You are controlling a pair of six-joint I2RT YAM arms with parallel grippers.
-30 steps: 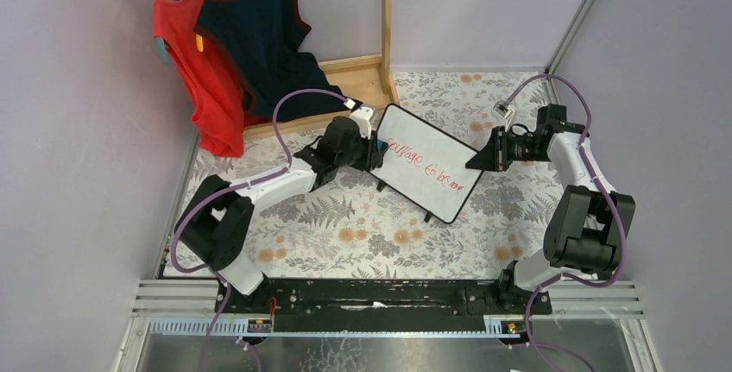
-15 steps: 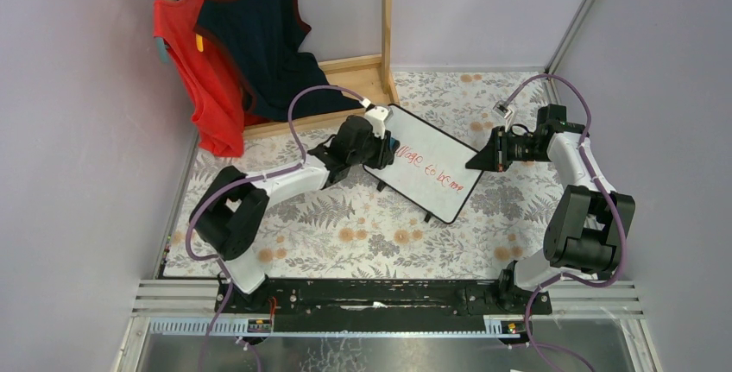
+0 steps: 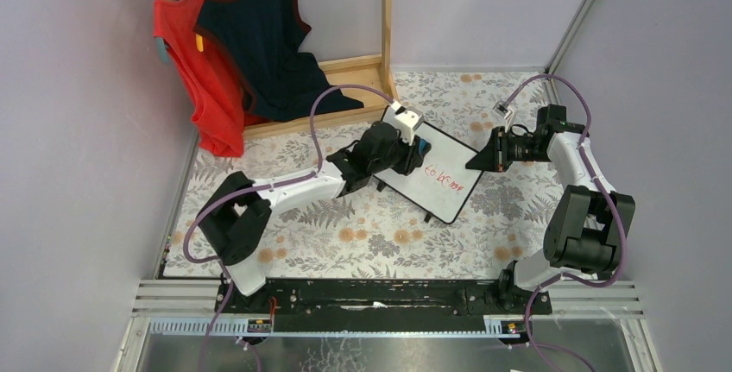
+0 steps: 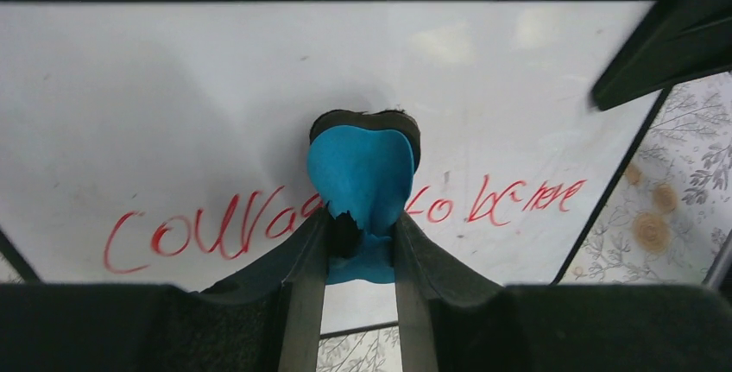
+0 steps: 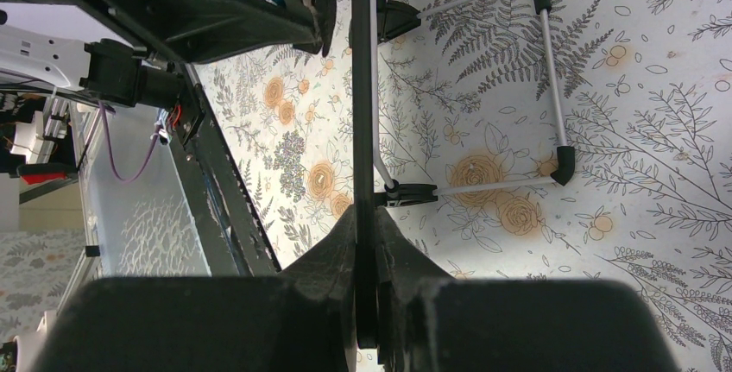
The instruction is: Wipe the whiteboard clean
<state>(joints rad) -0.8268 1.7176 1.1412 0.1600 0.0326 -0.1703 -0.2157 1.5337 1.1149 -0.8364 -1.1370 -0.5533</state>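
The whiteboard [image 3: 446,198] stands tilted on the floral table, with red writing [image 3: 449,180] on it. My left gripper [image 3: 414,149] is shut on a small blue-black eraser [image 3: 421,145] and presses it to the board's middle. In the left wrist view the eraser [image 4: 361,173] sits between my fingers [image 4: 304,277], on the line of writing [image 4: 207,234], with red letters showing on both sides of it. My right gripper [image 3: 477,160] is shut on the board's right edge. In the right wrist view that edge [image 5: 362,87] runs straight into the closed jaws.
A wooden rack [image 3: 386,18] with a red top [image 3: 194,70] and a dark top [image 3: 268,44] stands at the back left. The board's wire stand [image 5: 552,87] rests on the floral cloth behind it. Walls close in on both sides.
My left gripper has slid right along the board with the eraser, from its left edge to near its middle. The right arm and the board have not moved.
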